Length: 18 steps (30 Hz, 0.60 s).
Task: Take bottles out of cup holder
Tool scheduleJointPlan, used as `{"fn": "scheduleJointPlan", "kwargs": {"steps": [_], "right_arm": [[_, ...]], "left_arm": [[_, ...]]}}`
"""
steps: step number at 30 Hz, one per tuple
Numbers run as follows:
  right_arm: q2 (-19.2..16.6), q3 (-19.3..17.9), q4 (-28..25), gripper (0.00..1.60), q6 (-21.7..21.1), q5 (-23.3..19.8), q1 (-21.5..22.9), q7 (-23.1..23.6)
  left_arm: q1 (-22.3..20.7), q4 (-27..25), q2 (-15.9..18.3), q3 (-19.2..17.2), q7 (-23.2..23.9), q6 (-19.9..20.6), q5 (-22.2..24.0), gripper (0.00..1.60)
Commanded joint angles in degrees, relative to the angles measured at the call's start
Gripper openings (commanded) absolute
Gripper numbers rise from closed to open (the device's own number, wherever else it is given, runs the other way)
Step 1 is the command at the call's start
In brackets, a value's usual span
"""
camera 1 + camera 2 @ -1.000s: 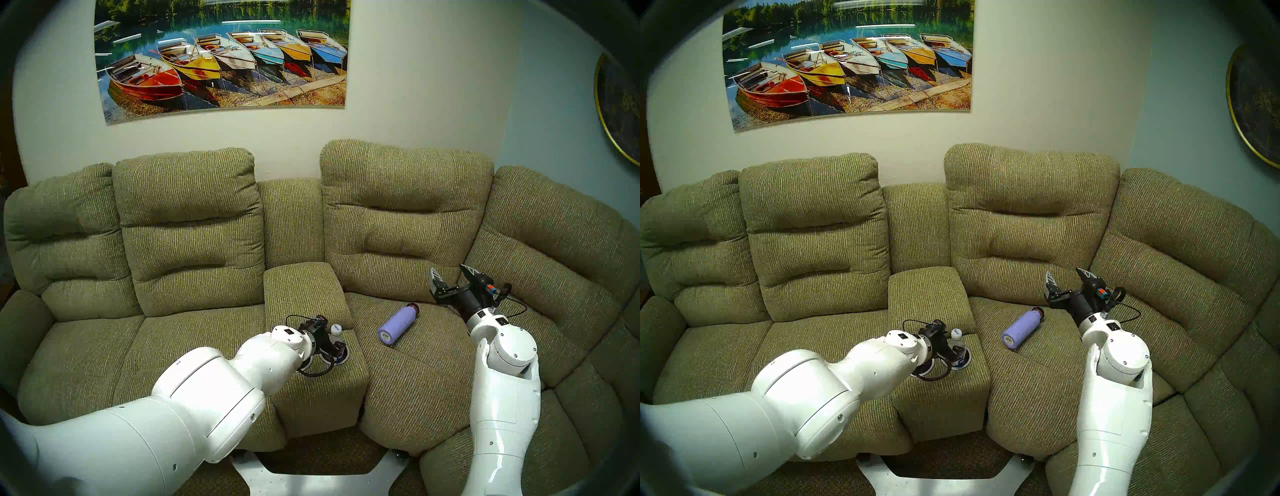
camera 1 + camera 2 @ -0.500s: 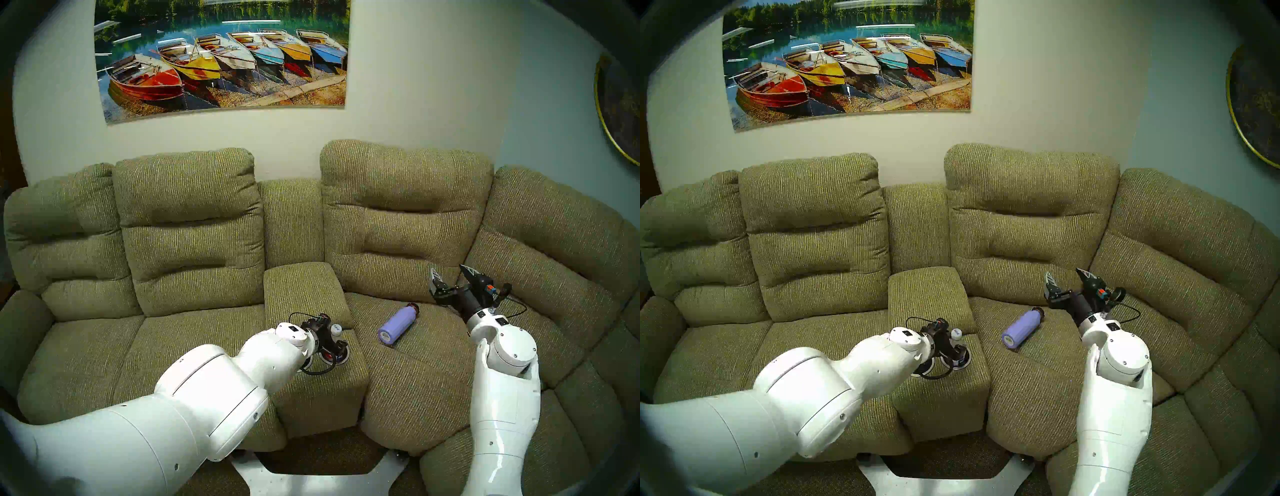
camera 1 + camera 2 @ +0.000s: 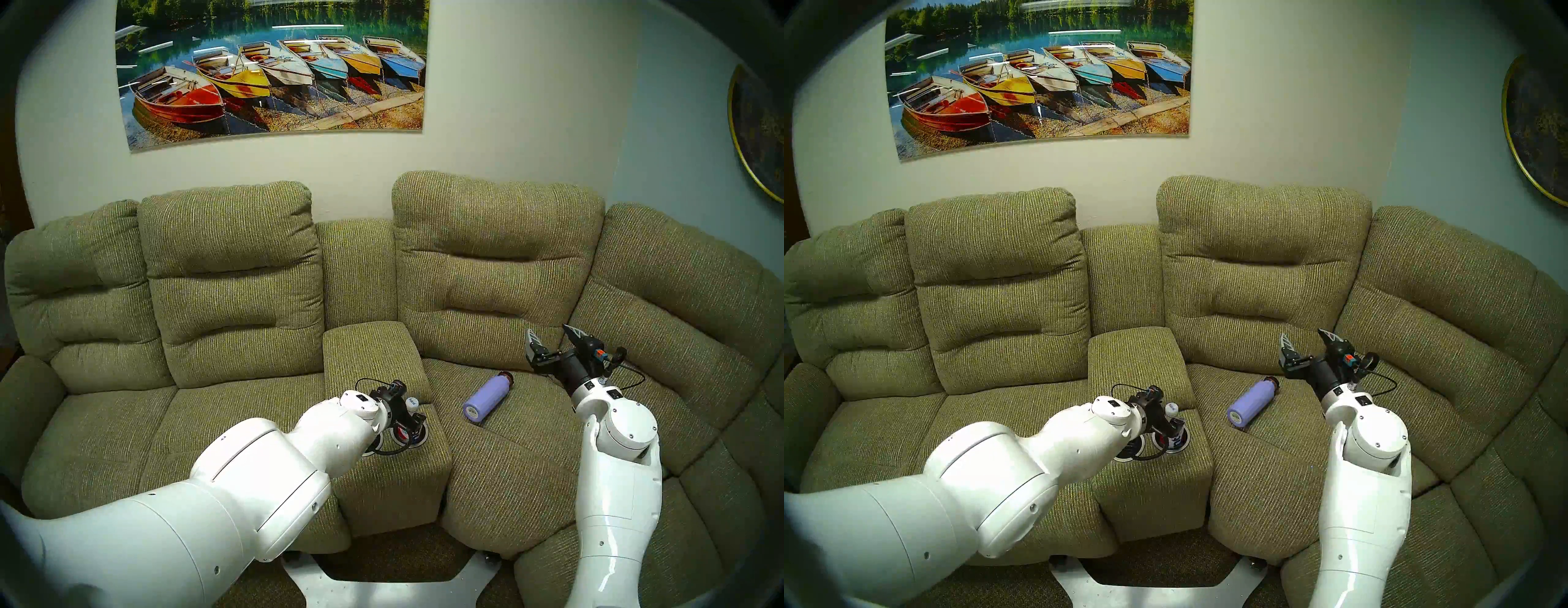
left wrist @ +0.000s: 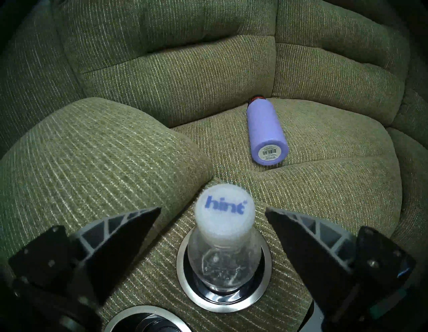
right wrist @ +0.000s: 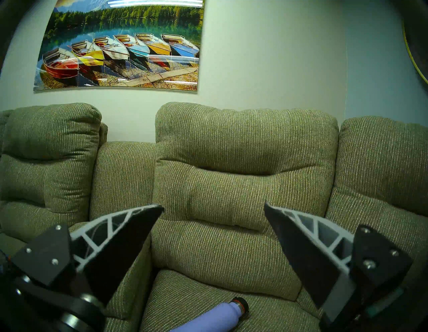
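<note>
The left gripper (image 4: 213, 214) is seen wide open w/ jaws either side of the white "hint" cap of a clear bottle (image 4: 222, 262), not touching it; the bottle is stood upright in the silver-rimmed cup holder (image 4: 264, 294) of the olive sofa console. A lavender flask (image 3: 487, 398) is laid on the seat cushion further right. The right gripper (image 5: 214, 209) is held open & empty, facing the backrest.
</note>
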<state>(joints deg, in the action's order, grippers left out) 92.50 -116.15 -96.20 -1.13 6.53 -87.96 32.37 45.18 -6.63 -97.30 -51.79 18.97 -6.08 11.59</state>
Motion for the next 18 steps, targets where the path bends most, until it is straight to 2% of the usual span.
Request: {"fn": "scheduleJointPlan", "kwargs": {"steps": [1,2,8,9,18], "right_arm": [[-0.1,0.1,-1.0,1.6,0.3,-0.1,0.7,0.0],[-0.1,0.1,-1.0,1.6,0.3,-0.1,0.7,0.0],[-0.1,0.1,-1.0,1.6,0.3,-0.2,0.7,0.0],[-0.1,0.1,-1.0,1.6,0.3,-0.2,0.7,0.0],[-0.2,0.1,-1.0,1.6,0.3,-0.2,0.7,0.0]], "left_arm": [[-1.0,-0.9,-1.0,0.0,-0.1,-0.2,0.0,1.42],[-1.0,-0.9,-1.0,0.0,-0.2,-0.2,0.0,1.29],[-1.0,-0.9,-1.2,0.1,-0.5,-0.2,-0.1,1.12],[-1.0,-0.9,-1.2,0.1,-0.5,-0.3,-0.1,0.94],[-1.0,-0.8,-1.2,0.2,-0.8,-0.3,-0.3,0.9]]}}
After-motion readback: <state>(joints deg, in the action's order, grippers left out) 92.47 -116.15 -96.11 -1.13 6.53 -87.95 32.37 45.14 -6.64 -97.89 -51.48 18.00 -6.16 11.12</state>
